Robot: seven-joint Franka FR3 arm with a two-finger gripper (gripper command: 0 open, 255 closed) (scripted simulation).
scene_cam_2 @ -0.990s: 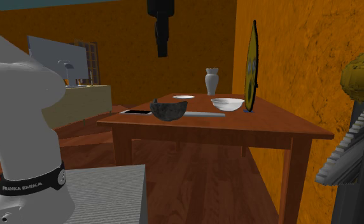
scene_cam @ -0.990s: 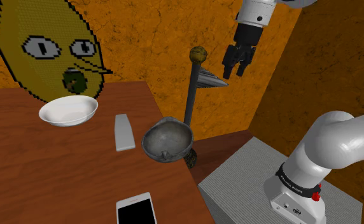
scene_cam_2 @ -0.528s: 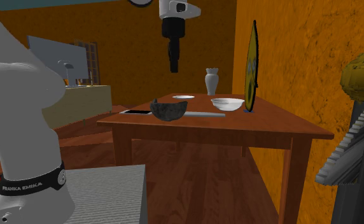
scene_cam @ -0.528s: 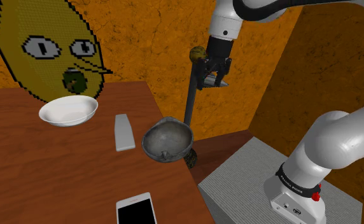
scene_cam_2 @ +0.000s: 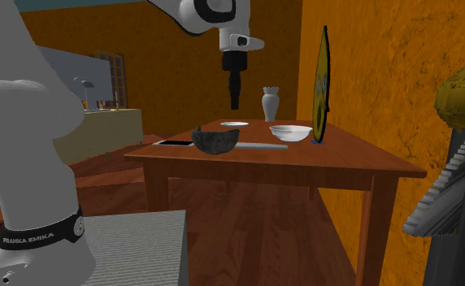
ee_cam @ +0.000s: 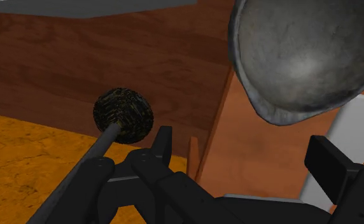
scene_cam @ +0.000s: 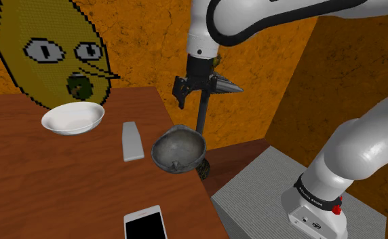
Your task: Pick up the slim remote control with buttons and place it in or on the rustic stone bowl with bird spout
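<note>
The gripper (scene_cam: 189,95) hangs high over the table's (scene_cam: 50,183) stand-side edge, its black fingers (ee_cam: 161,145) standing apart with nothing between them. The remote (scene_cam: 131,140), a slim pale slab, lies flat just inside that edge, close beside the stone bowl (scene_cam: 178,151), well below the fingers and apart from them. I judge it light, stiff and smooth. Because it sits so low, I would pinch it across its narrow width, mid-length.

A white bowl (scene_cam: 72,118) sits on the wooden worktop (scene_cam: 50,190) near its back edge, in front of a yellow face picture (scene_cam: 47,51). A dark-screened phone (scene_cam: 145,223) lies flat by the side edge. A ball-topped pole (scene_cam: 200,119) stands just off that edge.
</note>
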